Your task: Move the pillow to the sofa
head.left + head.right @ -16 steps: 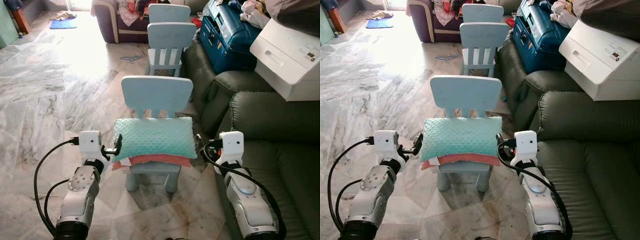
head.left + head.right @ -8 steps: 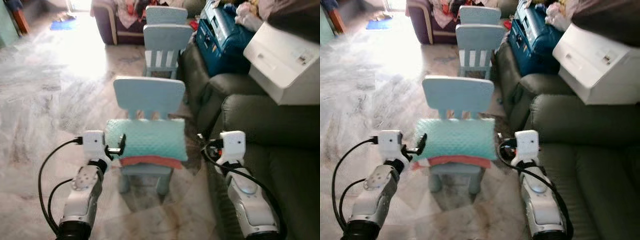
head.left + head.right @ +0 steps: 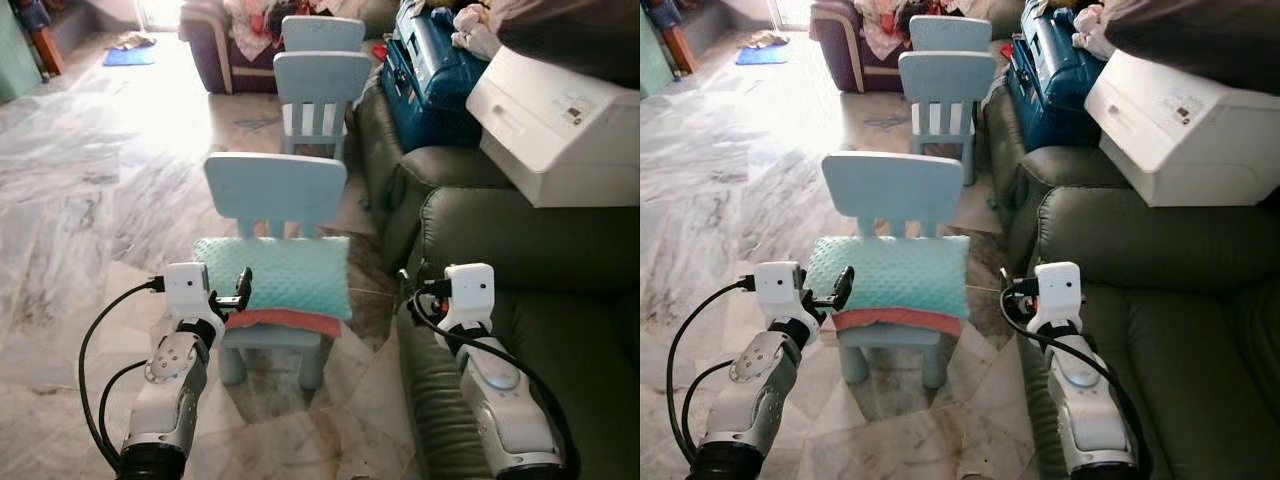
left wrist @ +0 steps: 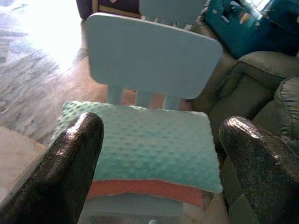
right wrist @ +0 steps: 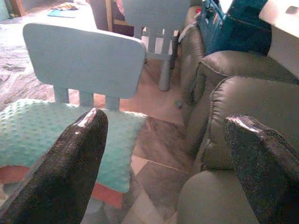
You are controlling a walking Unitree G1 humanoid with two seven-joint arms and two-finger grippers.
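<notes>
At center frame, the pillow [image 3: 273,273] is lying on the small chair [image 3: 276,190], long axis running left-right. We are holding our left gripper [image 3: 236,291] at its left end, nearer than our right gripper [image 5: 163,158]; both are spread open, gripping nothing.

Three pale blue chairs are standing in a row: the nearest chair [image 3: 275,190], the second chair [image 3: 315,85], the third chair [image 3: 322,32]. One mint pillow [image 3: 280,272] and one red cushion [image 3: 285,321] are lying on the nearest.
</notes>
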